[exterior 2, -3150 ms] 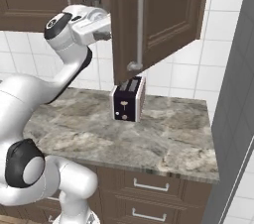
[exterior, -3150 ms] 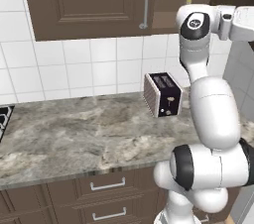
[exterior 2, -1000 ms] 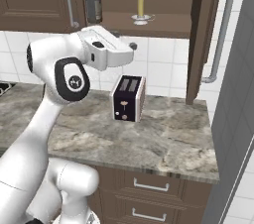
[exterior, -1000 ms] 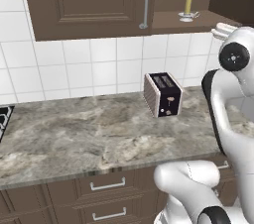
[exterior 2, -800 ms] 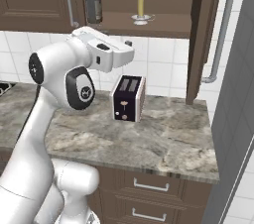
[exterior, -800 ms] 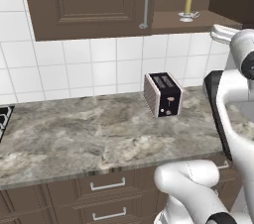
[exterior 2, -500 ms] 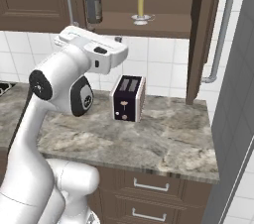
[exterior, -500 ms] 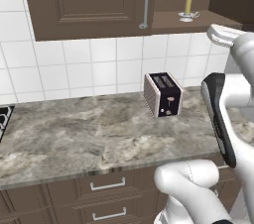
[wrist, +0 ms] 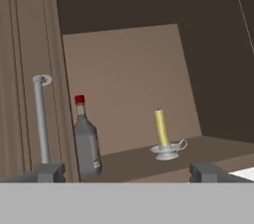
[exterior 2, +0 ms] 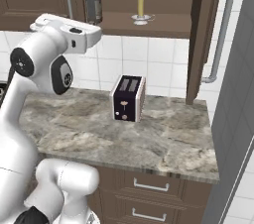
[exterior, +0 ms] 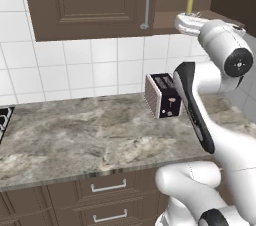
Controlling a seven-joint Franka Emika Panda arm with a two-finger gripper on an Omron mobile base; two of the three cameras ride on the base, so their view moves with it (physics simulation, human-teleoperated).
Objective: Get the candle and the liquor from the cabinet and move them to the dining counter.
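Looking into the open cabinet [wrist: 124, 69] from the front. Standing upright on its brown shelf: the liquor [wrist: 87, 139] on the left, close beside the silver door handle [wrist: 40, 119], and the candle [wrist: 159, 128] a little apart on the right, sitting in its small white saucer holder [wrist: 168, 151]. Hovering in front with the gripper [wrist: 126, 172] spread wide, holding nothing.

Probably handling the glass bottle as smooth, slippery and breakable; likely best squeezing around its round body, below the red cap [wrist: 79, 99]. Probably treating the candle as light, thin and easy to snap or tip; likely safer pinching low down, near the holder.

Showing a pale label low on the bottle, too blurry for reading. Spotting no other words anywhere.
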